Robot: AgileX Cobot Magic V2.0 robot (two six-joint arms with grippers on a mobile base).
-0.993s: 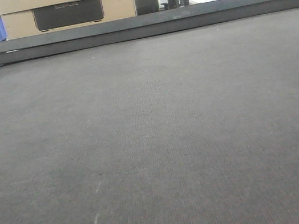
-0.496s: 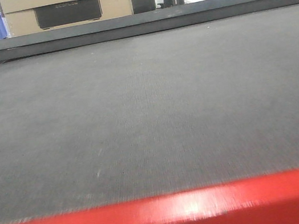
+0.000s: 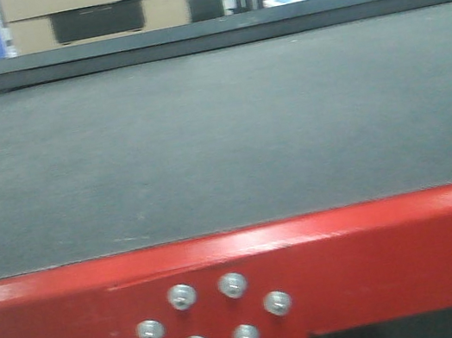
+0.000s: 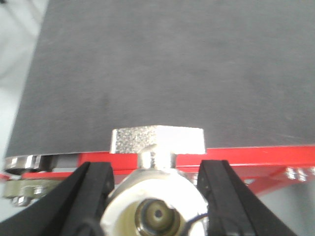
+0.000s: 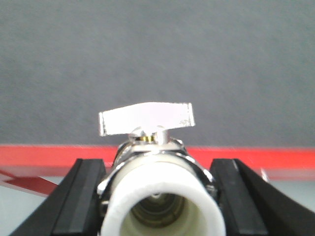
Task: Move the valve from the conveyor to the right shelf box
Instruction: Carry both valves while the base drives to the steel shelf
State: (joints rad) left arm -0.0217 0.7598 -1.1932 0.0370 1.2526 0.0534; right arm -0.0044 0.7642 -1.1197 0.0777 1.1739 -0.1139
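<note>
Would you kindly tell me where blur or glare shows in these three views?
Front-facing view: whole frame softly smeared, glare band along the red rail. Left wrist view: the left valve sits too close, out of focus, handle glinting. Right wrist view: the right valve blurred, handle washed out white.

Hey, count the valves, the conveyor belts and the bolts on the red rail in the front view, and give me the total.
Valves: 2, a valve in the left gripper, another valve in the right gripper.
Conveyor: 1.
Bolts on the red rail: 6.
Total: 9.
</note>
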